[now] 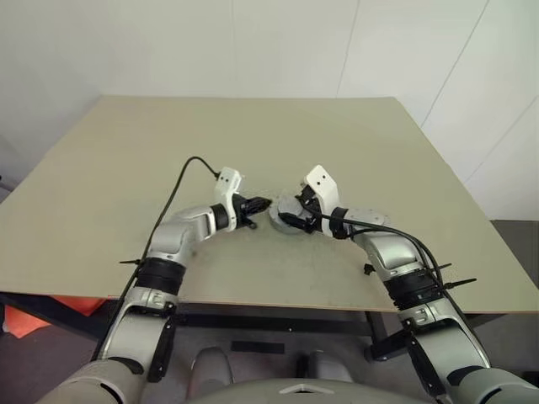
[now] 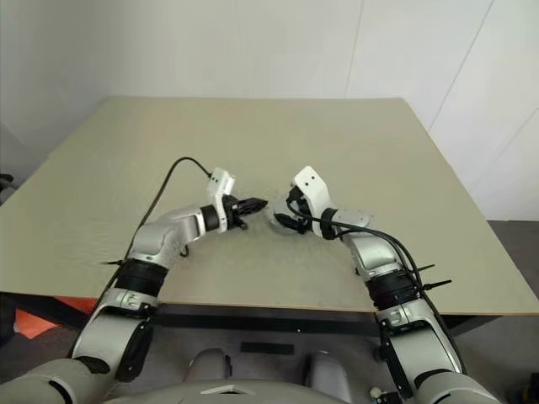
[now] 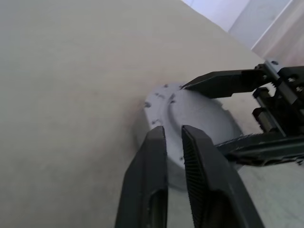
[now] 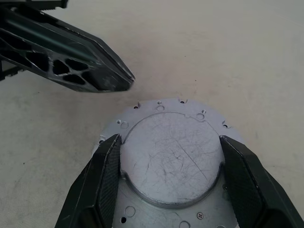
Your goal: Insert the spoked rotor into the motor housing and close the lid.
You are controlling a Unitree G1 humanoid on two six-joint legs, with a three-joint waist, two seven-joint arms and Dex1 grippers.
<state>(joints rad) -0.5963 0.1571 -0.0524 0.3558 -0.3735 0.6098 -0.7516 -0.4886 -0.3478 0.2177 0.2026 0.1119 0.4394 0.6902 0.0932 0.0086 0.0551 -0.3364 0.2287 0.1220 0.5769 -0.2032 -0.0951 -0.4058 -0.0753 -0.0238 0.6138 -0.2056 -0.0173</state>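
Observation:
The lid (image 4: 171,161), a flat grey disc with a raised round centre and small holes along its rim, lies plain face up near the table's middle (image 1: 285,212). Below its rim a grey side wall (image 3: 142,130) shows, which looks like the motor housing. The spoked rotor is hidden. My right gripper (image 4: 171,140) straddles the lid's raised centre, one finger against each side. My left gripper (image 3: 173,129) is shut on nothing, its tips just over the lid's left rim (image 1: 263,204).
The tan table (image 1: 269,135) stretches bare around the parts, with a white wall behind it. Its front edge (image 1: 278,305) lies close below both arms. An orange object (image 1: 21,320) sits on the floor at the lower left.

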